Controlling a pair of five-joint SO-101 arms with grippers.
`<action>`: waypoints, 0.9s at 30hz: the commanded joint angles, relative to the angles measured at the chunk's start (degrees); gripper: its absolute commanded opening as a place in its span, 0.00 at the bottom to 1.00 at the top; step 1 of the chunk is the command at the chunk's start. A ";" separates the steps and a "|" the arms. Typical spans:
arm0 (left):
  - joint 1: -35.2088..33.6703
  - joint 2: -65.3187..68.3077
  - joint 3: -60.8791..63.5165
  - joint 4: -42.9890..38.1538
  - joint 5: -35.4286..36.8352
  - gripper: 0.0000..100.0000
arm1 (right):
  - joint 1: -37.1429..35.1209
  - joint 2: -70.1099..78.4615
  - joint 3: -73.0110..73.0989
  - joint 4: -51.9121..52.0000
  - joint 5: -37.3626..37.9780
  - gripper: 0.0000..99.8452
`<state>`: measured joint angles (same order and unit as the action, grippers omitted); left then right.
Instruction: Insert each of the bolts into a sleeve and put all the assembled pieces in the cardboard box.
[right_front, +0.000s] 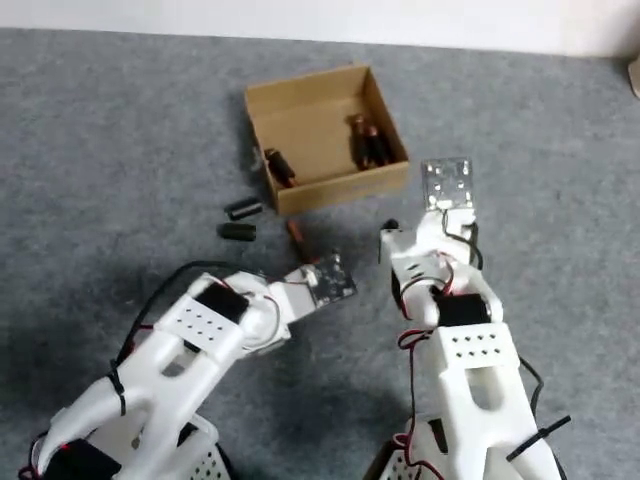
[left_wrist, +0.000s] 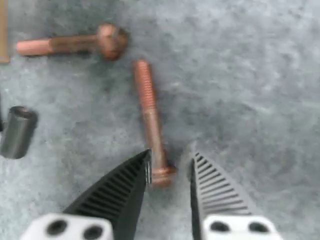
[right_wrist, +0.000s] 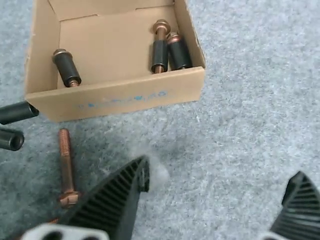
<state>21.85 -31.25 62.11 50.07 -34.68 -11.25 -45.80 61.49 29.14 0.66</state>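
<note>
Copper-coloured, threaded, flat on the grey carpet (left_wrist: 260, 75): logged as the target bolt (left_wrist: 150, 115). Found its flanged head right between the tips of the left gripper (left_wrist: 171, 159), shank running straight away from the claw along its own line of reach. Read the left claw as narrowly parted, a little wider than the head, holding nothing; cannot tell whether either jaw touches the head yet.

Judged the long axis as the crux. Closing here would pinch the head across its width, not the shank, leaving the threaded end free and pointing outward for a sleeve.

Placed a second bolt (left_wrist: 70, 44) beyond the first and crosswise to it, head near the first one's threaded tip, own tip toward the cardboard box (right_front: 345, 187). Placed a black sleeve (right_front: 243, 210) and the other sleeve (right_front: 237, 232) just off the box's front corner, near both bolts, on the left arm's side.

Counted three finished items inside the box: a lone assembled piece (right_wrist: 66, 68) by one wall and a pair of assembled pieces (right_wrist: 160, 55) side by side toward the opposite wall.

Read the right gripper (right_wrist: 220, 175) as spread wide and empty, over bare carpet before the box — farther from the target bolt. Judged the left arm the nearer one for this pick.
</note>
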 joint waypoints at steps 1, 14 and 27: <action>-1.19 0.04 1.01 -4.48 1.76 0.13 | 0.48 -1.45 -0.31 -1.54 -0.44 0.38; -2.24 10.42 -3.65 -5.89 6.95 0.13 | -1.01 -1.01 -0.22 -2.33 -0.35 0.38; -2.59 23.87 -14.81 5.54 6.68 0.07 | -2.24 -1.01 -0.13 -2.33 -0.26 0.38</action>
<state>20.18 -8.13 48.31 53.85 -27.91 -13.19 -45.80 61.49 28.18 0.66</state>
